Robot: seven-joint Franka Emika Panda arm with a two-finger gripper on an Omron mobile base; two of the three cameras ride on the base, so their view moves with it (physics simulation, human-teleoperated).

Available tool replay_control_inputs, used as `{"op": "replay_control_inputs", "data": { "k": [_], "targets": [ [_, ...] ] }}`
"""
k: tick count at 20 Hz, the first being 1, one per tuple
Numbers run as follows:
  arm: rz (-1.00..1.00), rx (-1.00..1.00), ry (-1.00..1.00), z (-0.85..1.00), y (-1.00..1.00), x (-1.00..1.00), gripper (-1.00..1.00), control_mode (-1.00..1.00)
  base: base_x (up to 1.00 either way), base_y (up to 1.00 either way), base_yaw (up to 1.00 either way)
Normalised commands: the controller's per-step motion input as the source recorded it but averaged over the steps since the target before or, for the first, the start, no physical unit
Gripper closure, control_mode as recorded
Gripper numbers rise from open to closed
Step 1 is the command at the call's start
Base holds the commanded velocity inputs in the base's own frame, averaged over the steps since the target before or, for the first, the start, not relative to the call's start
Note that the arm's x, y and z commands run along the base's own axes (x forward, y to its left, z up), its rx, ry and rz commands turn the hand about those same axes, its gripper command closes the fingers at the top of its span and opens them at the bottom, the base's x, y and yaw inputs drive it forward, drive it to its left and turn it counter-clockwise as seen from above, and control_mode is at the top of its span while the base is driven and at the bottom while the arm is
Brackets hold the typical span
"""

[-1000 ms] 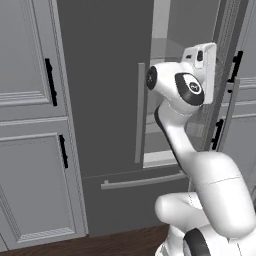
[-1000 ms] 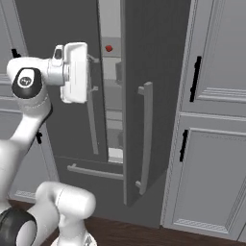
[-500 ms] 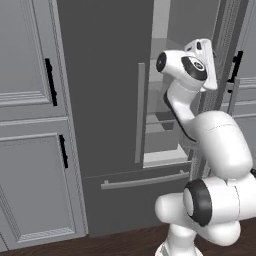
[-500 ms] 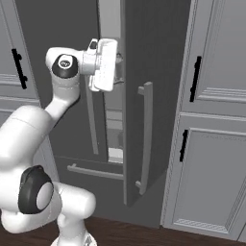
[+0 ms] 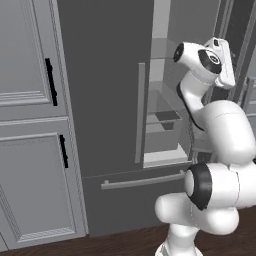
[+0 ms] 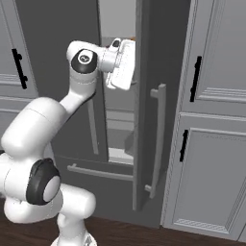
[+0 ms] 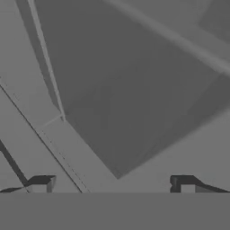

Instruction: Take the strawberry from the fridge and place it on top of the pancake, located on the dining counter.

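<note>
The dark grey fridge (image 5: 100,100) stands with its right door (image 6: 146,120) swung open, and pale shelves (image 5: 162,120) show inside. My gripper (image 6: 124,62) is held high at the opening, pointing right, at the inner side of the open door. In the hand view my gripper (image 7: 112,186) is open, its two tips far apart with nothing between them, facing the door's plain grey inner side. The strawberry is hidden from me. The pancake and the dining counter are out of view.
Light grey panelled cabinets with black handles flank the fridge on the left (image 5: 30,125) and on the right (image 6: 211,120). The open door's long bar handle (image 6: 157,139) juts out beside my arm. The fridge's bottom drawer (image 5: 140,200) is closed.
My arm has swung the hand from in front of the fridge up and into its opening. The gripper has stayed open.
</note>
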Motion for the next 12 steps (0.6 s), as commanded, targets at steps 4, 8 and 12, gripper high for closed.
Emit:
{"op": "replay_control_inputs", "data": {
  "k": [4, 8, 12],
  "targets": [
    [-0.05, 0.08, 0.06, 0.00, -0.99, -0.26, -1.00, -1.00, 0.00, 0.00, 0.00],
    [0.00, 0.10, 0.00, 0.00, -1.00, -0.17, -1.00, -1.00, 0.00, 0.00, 0.00],
    [0.01, 0.05, -0.01, 0.00, -0.37, -0.33, -1.00, -1.00, 0.00, 0.00, 0.00]
  ]
}}
